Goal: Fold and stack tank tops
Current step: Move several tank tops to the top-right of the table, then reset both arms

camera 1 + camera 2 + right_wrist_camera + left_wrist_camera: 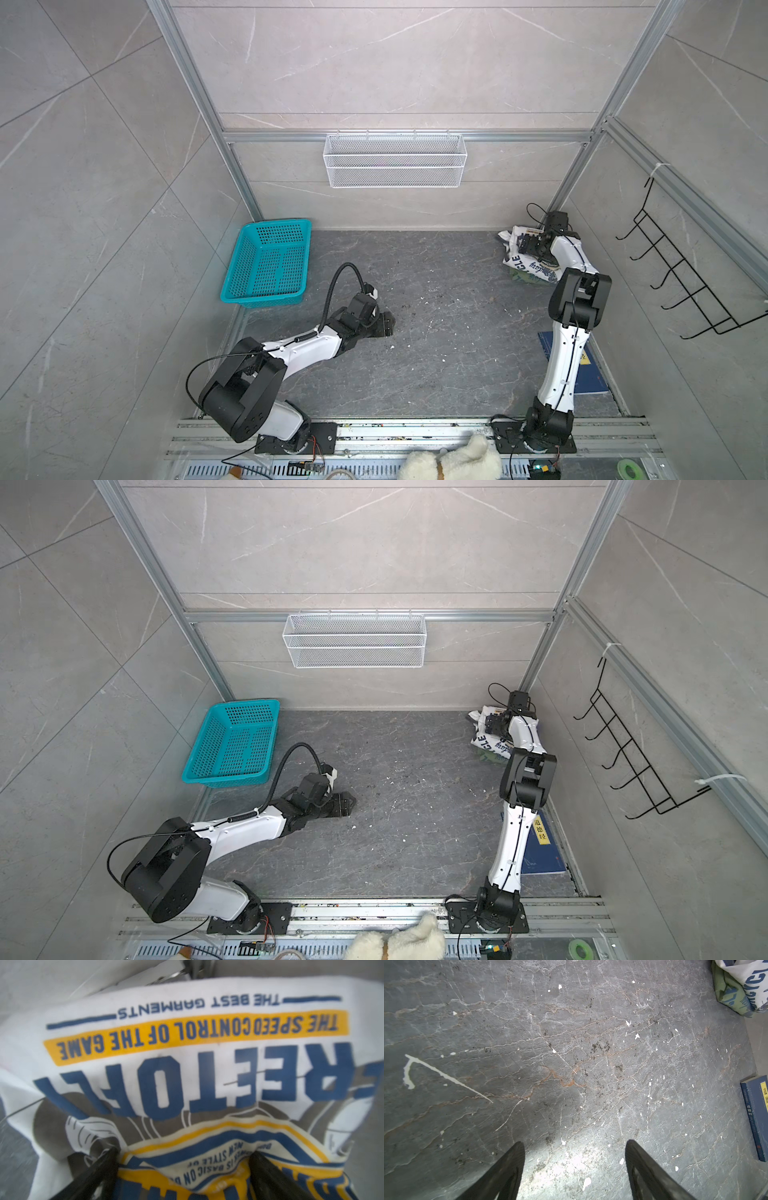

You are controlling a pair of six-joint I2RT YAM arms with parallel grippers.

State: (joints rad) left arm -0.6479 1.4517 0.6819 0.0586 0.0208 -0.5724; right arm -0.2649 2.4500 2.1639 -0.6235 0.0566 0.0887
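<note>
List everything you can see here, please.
white tank top: 1, white, printed, far right corner
green tank top: 1, olive, partly under the white one
basket: 1, teal, far left
mesh basket: 1, white, back wall
hook rack: 1, black, right wall
book: 1, dark blue, right edge
plush toy: 1, white, front edge
tape roll: 1, green, front right
left gripper: 1, black, open above the table
right gripper: 1, black, open, on the white tank top

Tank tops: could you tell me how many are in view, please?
2. White tank top: far right corner. Olive green tank top: peeking out beneath it. More may be hidden.
</note>
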